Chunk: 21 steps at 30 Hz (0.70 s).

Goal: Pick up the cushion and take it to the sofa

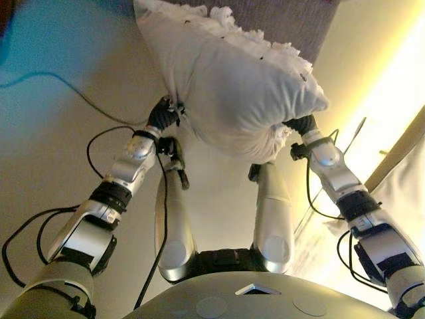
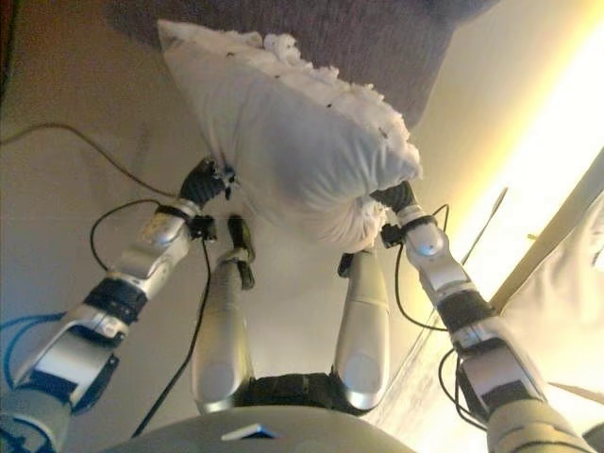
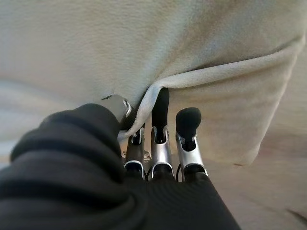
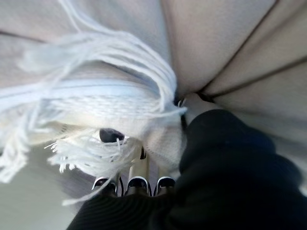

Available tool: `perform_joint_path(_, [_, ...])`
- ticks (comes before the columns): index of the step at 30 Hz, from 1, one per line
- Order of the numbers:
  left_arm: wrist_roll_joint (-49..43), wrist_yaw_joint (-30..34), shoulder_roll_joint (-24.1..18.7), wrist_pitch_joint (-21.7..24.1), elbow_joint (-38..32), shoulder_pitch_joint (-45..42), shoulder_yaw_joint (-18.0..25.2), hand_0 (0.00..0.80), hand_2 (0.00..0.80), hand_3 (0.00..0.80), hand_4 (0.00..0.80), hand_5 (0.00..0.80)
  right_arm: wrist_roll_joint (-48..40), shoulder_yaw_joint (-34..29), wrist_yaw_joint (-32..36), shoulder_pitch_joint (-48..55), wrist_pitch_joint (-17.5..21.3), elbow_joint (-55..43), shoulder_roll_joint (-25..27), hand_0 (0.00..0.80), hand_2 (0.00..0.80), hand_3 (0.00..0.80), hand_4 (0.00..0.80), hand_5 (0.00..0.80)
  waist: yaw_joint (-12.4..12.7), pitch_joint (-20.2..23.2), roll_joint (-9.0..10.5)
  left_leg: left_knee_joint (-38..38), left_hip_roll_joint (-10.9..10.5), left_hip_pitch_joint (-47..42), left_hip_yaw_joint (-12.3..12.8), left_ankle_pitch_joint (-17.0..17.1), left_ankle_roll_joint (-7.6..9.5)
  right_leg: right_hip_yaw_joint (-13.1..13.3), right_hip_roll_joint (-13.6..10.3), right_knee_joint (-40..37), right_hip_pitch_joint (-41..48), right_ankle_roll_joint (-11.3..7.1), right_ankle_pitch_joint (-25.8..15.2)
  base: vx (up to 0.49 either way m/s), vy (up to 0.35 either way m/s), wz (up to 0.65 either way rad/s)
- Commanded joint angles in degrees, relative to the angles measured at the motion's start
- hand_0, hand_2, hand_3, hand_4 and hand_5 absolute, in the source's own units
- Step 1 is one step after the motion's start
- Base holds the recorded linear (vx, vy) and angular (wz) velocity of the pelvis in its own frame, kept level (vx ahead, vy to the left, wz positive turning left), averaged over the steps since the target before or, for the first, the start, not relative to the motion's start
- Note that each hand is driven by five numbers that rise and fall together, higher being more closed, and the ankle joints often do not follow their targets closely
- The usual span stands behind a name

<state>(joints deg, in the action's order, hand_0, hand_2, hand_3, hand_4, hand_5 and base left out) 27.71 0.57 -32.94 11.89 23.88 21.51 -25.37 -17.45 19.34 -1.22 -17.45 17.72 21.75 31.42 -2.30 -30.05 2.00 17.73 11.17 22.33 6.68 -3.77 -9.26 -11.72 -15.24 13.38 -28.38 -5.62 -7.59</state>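
Note:
A white cushion point(image 1: 226, 86) with a fringed edge is held up between my two hands, its far end over the dark grey sofa point(image 1: 285, 20). My left hand point(image 1: 161, 114) grips its left side; in the left wrist view my fingers point(image 3: 160, 108) and thumb pinch a fold of the cushion cloth point(image 3: 216, 86). My right hand point(image 1: 302, 125) grips its right corner; in the right wrist view my fingers point(image 4: 111, 135) are curled into the cloth and fringe point(image 4: 96, 153).
The sofa's grey front stands straight ahead, at the top of both eye views point(image 2: 396, 57). A pale floor point(image 1: 53, 133) lies below, with a thin cable point(image 1: 80, 93) across it on the left. White cloth point(image 1: 405, 186) and a wooden edge show at the right.

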Motion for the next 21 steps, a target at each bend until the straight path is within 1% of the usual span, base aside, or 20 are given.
perform_joint_path(1, [13.6, 17.66, 1.81, 14.86, -11.9, -7.28, 1.32, 0.8, 0.8, 0.8, 0.8, 0.8, -0.02, -3.45, 2.02, 3.09, 9.09, -9.62, 0.83, 0.8, 0.8, 0.8, 0.8, 0.8, 2.11, 6.26, -2.92, -5.4, 4.75, -1.22, -0.84, 3.73, 0.81, -0.4, -7.07, -0.47, 5.79, -8.48, 5.67, 0.137, 0.001, 0.07])
perform_joint_path(2, [12.14, 18.1, 3.83, 15.12, -12.64, -10.2, 2.2, 0.8, 0.8, 0.8, 0.8, 0.8, 1.23, -3.73, 1.45, 4.76, 8.74, -10.99, -0.39, 0.8, 0.8, 0.8, 0.8, 0.8, 2.32, 7.33, -2.98, -6.04, 4.83, -3.57, -0.7, 3.26, 1.02, -1.07, -7.0, -1.41, 8.46, -8.42, 5.9, 0.15, -0.018, 0.09])
perform_joint_path(3, [10.51, 18.35, 5.18, 17.23, -13.16, -13.7, 2.89, 0.8, 0.8, 0.8, 0.8, 0.8, 2.94, -4.67, 1.61, 6.86, 8.48, -12.69, -2.09, 0.8, 0.8, 0.8, 0.8, 0.8, 2.54, 8.87, -2.83, -7.1, 5.05, -6.33, -0.37, 2.94, 1.07, -1.73, -6.74, -2.61, 11.42, -8.18, 6.05, 0.167, -0.038, 0.09])
perform_joint_path(4, [11.18, 19.75, 5.68, 18.54, -14.56, -16.93, 4.17, 0.8, 0.8, 0.8, 0.8, 0.8, 3.94, -5.56, 1.69, 8.9, 8.32, -15.13, -2.63, 0.8, 0.8, 0.8, 0.8, 0.8, 2.86, 10.26, -2.75, -7.89, 5.22, -8.9, -0.32, 2.64, 1.16, -2.53, -6.59, -3.65, 14.34, -8.09, 6.2, 0.2, -0.041, 0.05])
perform_joint_path(6, [10.85, 19.86, 6.31, 18.07, -18.23, -20.97, 6.04, 0.8, 0.8, 0.8, 0.8, 0.8, 3.52, -7.74, 2.89, 11.9, 6.21, -20.53, -2.89, 0.8, 0.8, 0.8, 0.8, 0.8, 3.28, 12.31, -2.6, -9.37, 5.2, -12.85, -0.34, 2.17, 1.41, -3.35, -6.22, -5.45, 18.52, -8.2, 6.27, 0.225, -0.016, 0.0])
perform_joint_path(7, [10.6, 19.63, 6.94, 17.65, -22.48, -24.99, 7.91, 0.8, 0.8, 0.8, 0.8, 0.8, 2.51, -9.52, 4.87, 14.63, 5.11, -25.16, -3.74, 0.8, 0.8, 0.8, 0.8, 0.8, 3.8, 14.64, -2.41, -10.99, 5.04, -16.59, -1.18, 1.53, 1.73, -3.24, -5.62, -7.57, 22.19, -8.48, 6.32, 0.275, 0.022, -0.03])
perform_joint_path(8, [10.84, 19.24, 7.59, 17.18, -24.9, -27.71, 9.09, 0.8, 0.8, 0.8, 0.8, 0.8, 1.79, -10.42, 6.35, 16.55, 4.3, -27.85, -3.98, 0.8, 0.8, 0.8, 0.8, 0.8, 4.01, 16.46, -2.25, -12.1, 4.79, -18.69, -1.56, 1.19, 2.02, -2.96, -5.16, -8.98, 24.12, -8.67, 6.29, 0.238, 0.031, -0.1])
perform_joint_path(9, [11.15, 18.94, 7.75, 17.34, -25.63, -28.36, 9.35, 0.8, 0.8, 0.8, 0.8, 0.8, 1.61, -10.62, 6.67, 16.98, 4.06, -28.74, -3.99, 0.8, 0.8, 0.8, 0.8, 0.8, 4.09, 16.85, -2.21, -12.39, 4.65, -19.33, -1.67, 1.06, 2.12, -2.86, -5.05, -9.41, 24.68, -8.7, 6.27, 0.15, 0.056, -0.18])
perform_joint_path(10, [12.49, 17.55, 8.46, 16.62, -28.61, -30.12, 10.32, 0.8, 0.8, 0.8, 0.8, 0.8, 0.44, -11.12, 8.2, 18.01, 3.32, -32.34, -4.04, 0.8, 0.8, 0.8, 0.8, 0.8, 4.43, 18.21, -2.06, -13.21, 3.69, -21.33, -2.89, 0.3, 2.59, -2.19, -4.74, -11.02, 26.56, -8.69, 6.06, 0.073, 0.061, -0.21])
perform_joint_path(11, [13.41, 17.06, 8.91, 16.38, -30.01, -30.64, 10.78, 0.8, 0.8, 0.8, 0.8, 0.8, 0.0, -11.08, 8.79, 18.37, 3.38, -33.97, -4.23, 0.8, 0.8, 0.8, 0.8, 0.8, 4.66, 18.9, -2.0, -13.7, 3.14, -22.37, -3.63, -0.11, 2.89, -1.7, -4.63, -11.77, 27.47, -8.65, 5.89, 0.068, 0.095, -0.31])
perform_joint_path(12, [14.07, 16.78, 9.28, 16.68, -31.31, -30.72, 11.16, 0.8, 0.8, 0.8, 0.8, 0.8, -0.35, -10.92, 9.14, 18.61, 3.85, -35.62, -4.53, 0.8, 0.8, 0.8, 0.8, 0.8, 4.72, 19.73, -1.89, -14.4, 2.83, -23.71, -3.42, -0.43, 3.12, -1.57, -4.75, -12.47, 28.52, -8.54, 5.56, 0.029, 0.093, -0.38])
perform_joint_path(15, [12.33, 16.16, 8.92, 18.0, -32.63, -28.73, 10.13, 0.8, 0.8, 0.8, 0.8, 0.8, -0.64, -10.68, 7.32, 19.23, 4.5, -38.19, -4.99, 0.8, 0.8, 0.8, 0.8, 0.8, 3.78, 21.32, -1.57, -15.43, 2.41, -25.97, -0.45, -0.47, 3.03, -2.8, -5.76, -13.32, 30.82, -8.49, 4.43, 0.023, 0.055, -0.28])
perform_joint_path(17, [11.56, 15.67, 8.59, 17.14, -33.4, -27.34, 9.86, 0.8, 0.8, 0.8, 0.8, 0.8, -0.58, -10.86, 5.18, 19.98, 5.21, -39.37, -5.5, 0.8, 0.8, 0.8, 0.8, 0.8, 3.17, 22.16, -1.33, -16.16, 1.97, -27.21, 0.44, -0.66, 3.08, -3.32, -6.28, -13.62, 31.9, -8.67, 3.84, 0.017, 0.001, -0.07])
perform_joint_path(19, [11.71, 15.05, 8.14, 15.43, -34.28, -26.71, 10.27, 0.8, 0.8, 0.8, 0.8, 0.8, -1.55, -11.1, 4.16, 20.69, 5.81, -40.79, -5.67, 0.8, 0.8, 0.8, 0.8, 0.8, 2.54, 22.97, -1.3, -17.47, 1.69, -28.66, 0.68, -0.81, 3.5, -2.73, -5.92, -13.5, 32.16, -8.66, 3.91, 0.006, -0.061, -0.03])
perform_joint_path(21, [11.75, 15.16, 7.69, 14.15, -35.21, -26.32, 10.68, 0.8, 0.8, 0.8, 0.8, 0.8, -1.88, -11.1, 3.59, 21.1, 6.28, -41.93, -5.95, 0.8, 0.8, 0.8, 0.8, 0.8, 1.96, 23.49, -1.45, -19.01, 1.75, -29.65, 0.73, -0.47, 3.7, -1.88, -4.78, -12.82, 32.1, -8.34, 5.03, 0.012, -0.153, -0.01])
